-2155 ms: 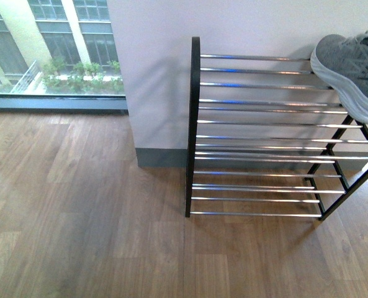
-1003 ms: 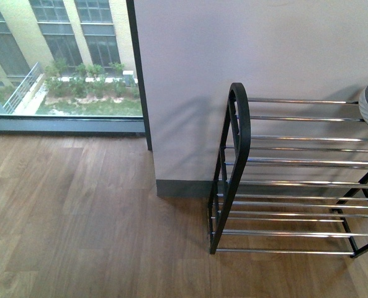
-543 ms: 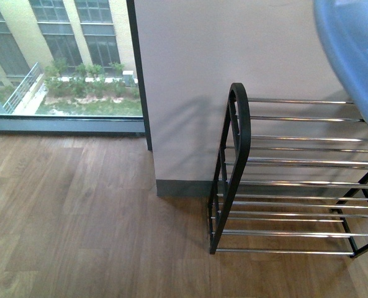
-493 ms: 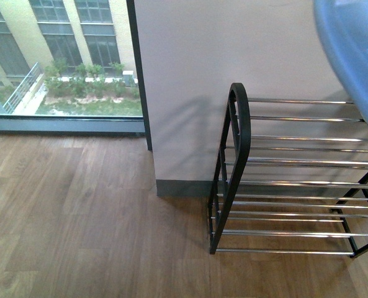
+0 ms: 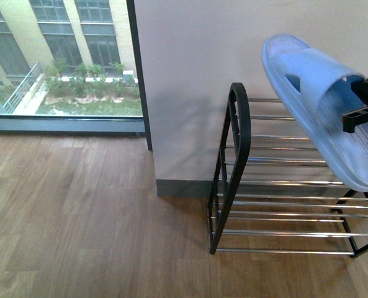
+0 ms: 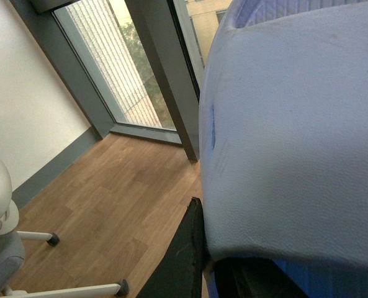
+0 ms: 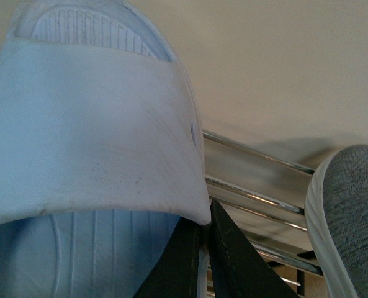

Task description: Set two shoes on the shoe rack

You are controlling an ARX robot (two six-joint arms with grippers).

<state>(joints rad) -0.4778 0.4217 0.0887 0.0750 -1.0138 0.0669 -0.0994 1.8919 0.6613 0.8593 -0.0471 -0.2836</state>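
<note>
- Holding slippers, not sneakers: the left end effector (image 6: 213, 268) clamps a pale blue slipper (image 6: 295, 136); the right end effector (image 7: 202, 264) clamps a second slipper (image 7: 90, 130).
- One grey sneaker (image 7: 348, 211) rests on the shoe rack (image 5: 236, 155).
- Its mate is not visible; judged half done.

We couldn't read any text, brand, label or number anywhere in these shots, honestly nothing legible.

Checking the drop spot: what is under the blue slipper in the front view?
Under the slipper, the rack shows bare chrome bars. The bars it covers are hidden.
</note>
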